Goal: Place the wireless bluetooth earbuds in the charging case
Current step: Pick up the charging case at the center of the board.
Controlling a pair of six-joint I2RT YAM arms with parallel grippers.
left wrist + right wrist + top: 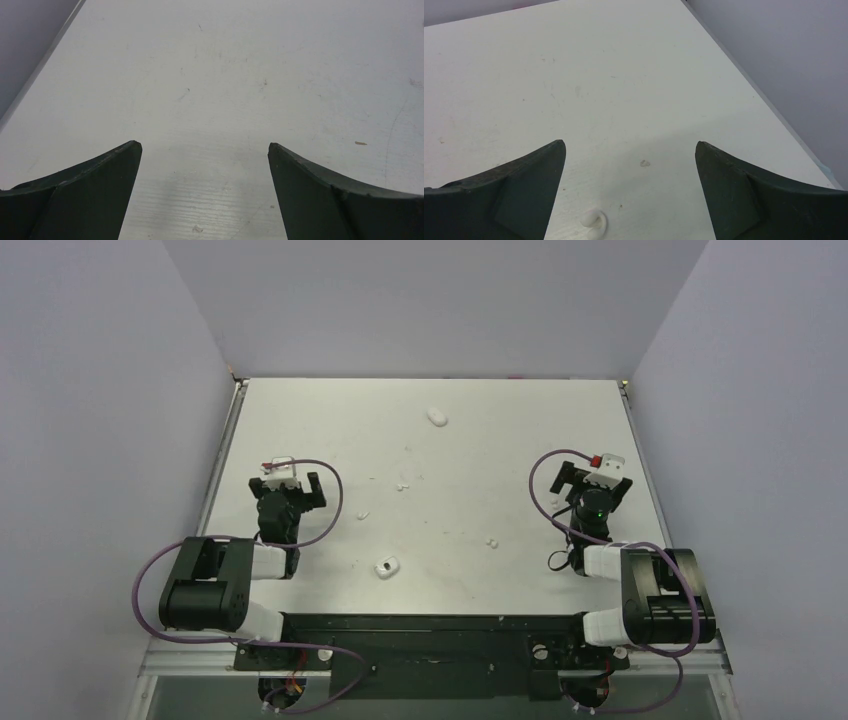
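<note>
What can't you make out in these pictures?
1. Top view: the earbuds are mere specks, so their number and shape are unclear.
2. Top view: the case is too small to show whether its sockets are filled.
3. Right wrist view: a white bit is cut off by the bottom edge and cannot be identified.

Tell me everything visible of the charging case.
The charging case is a small white rounded thing, plastic by its look, with dark spots on its upper side, probably its sockets. Its lid is too small to make out. It lies on the white table near the front edge, slightly left of the middle. Nothing touches it.
</note>
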